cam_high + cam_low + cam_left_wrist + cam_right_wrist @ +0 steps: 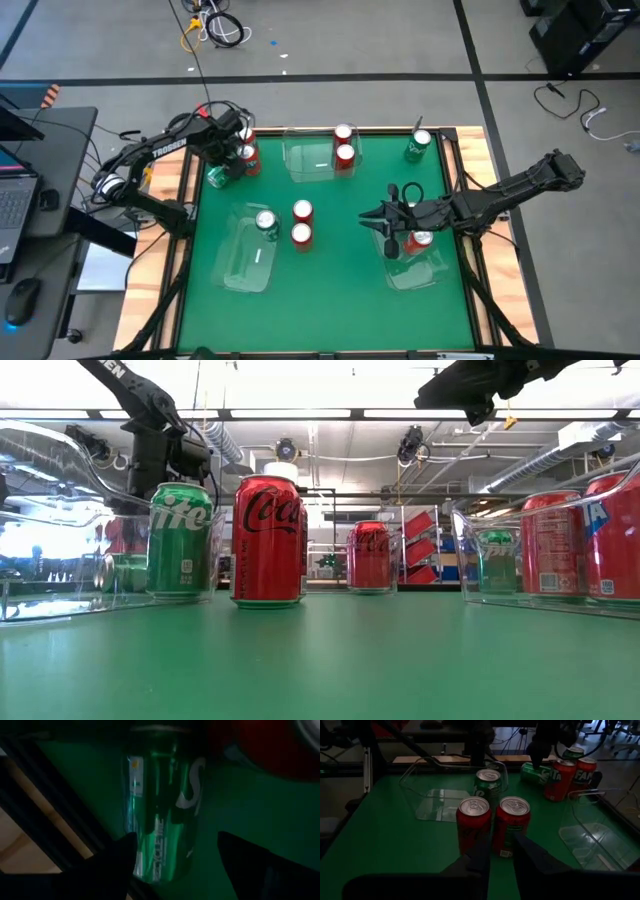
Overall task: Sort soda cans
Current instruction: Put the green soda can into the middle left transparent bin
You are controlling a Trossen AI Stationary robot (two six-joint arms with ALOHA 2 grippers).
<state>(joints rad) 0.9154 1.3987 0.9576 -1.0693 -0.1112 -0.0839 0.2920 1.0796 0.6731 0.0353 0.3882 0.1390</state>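
On the near half of the green table [330, 290], your right gripper [385, 232] hangs over the right-side tray [420, 272], which holds a red can [420, 240]. Its fingers look close together with nothing between them. Two red cans [492, 822] stand upright together ahead of it, towards the table's middle, with a green can [266, 222] upright in the left tray [240, 265] just beyond them.

Farther back, a tray [310, 160] at the far edge holds two more red cans, and a green can stands at the far right corner.

At the far left corner, your left gripper [228, 160] sits over a green can lying on its side [162, 820]. Its fingers [250, 860] are spread either side of that can without pinching it. The can's long axis runs straight out ahead of the gripper, so the fingers straddle its width. Red cans stand just beside it. The left arm is plainly the nearer one to this can.
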